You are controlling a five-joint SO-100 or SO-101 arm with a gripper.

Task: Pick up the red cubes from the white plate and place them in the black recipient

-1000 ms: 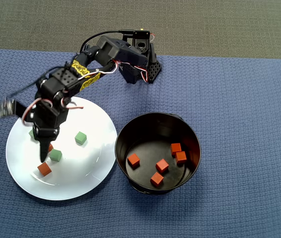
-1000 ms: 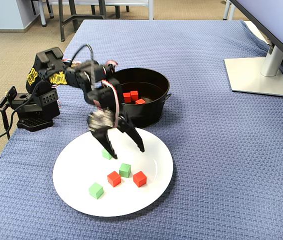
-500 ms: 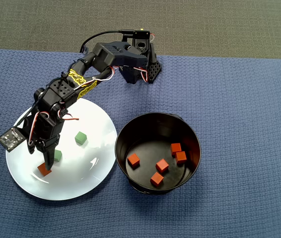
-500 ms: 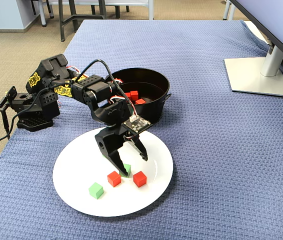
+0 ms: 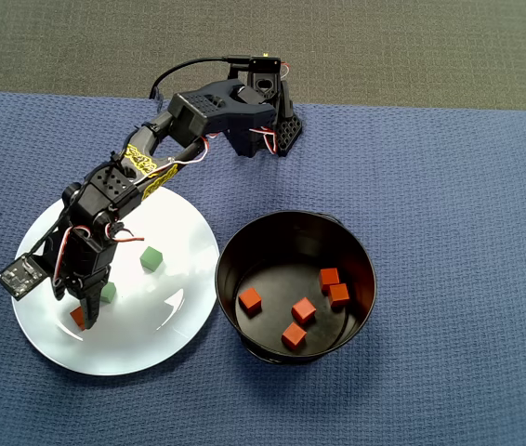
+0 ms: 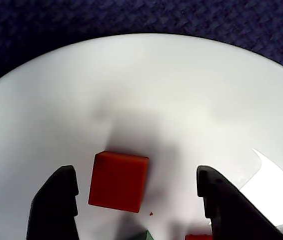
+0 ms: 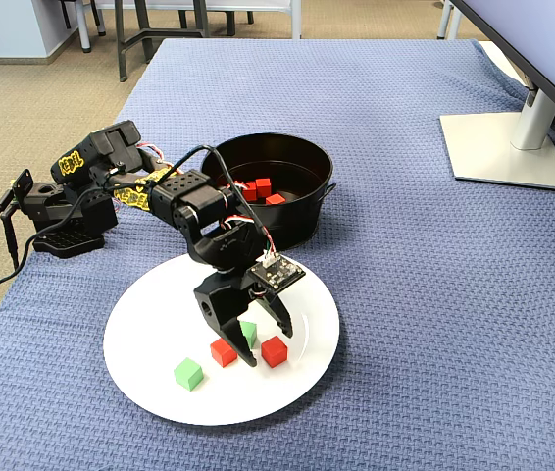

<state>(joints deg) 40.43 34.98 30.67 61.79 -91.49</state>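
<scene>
Well, from where I stand:

Gripper (image 7: 270, 351): spread wide, low over the white plate (image 7: 150, 378), grasping nothing; in the wrist view one red cube (image 6: 117, 181) lies on the plate between the two black fingers (image 6: 56, 202), nearer the left one, and I cannot tell whether it touches it.

Red cubes on the plate: two in the fixed view, one (image 7: 224, 351) left of the near finger, the other (image 7: 274, 350) between the fingers.

Green cubes: one (image 7: 188, 373) well apart toward the plate's near left, one (image 7: 248, 332) just behind the gripper; the overhead view shows another (image 5: 151, 258) nearer the bowl.

Black recipient (image 5: 356, 255): beside the plate, holding five red cubes (image 5: 304, 310) on its flat bottom.

Writing: yellow stickers with black marks on the arm (image 7: 135, 194), too small to read.

Surface: blue woven cloth (image 7: 434, 255).
</scene>
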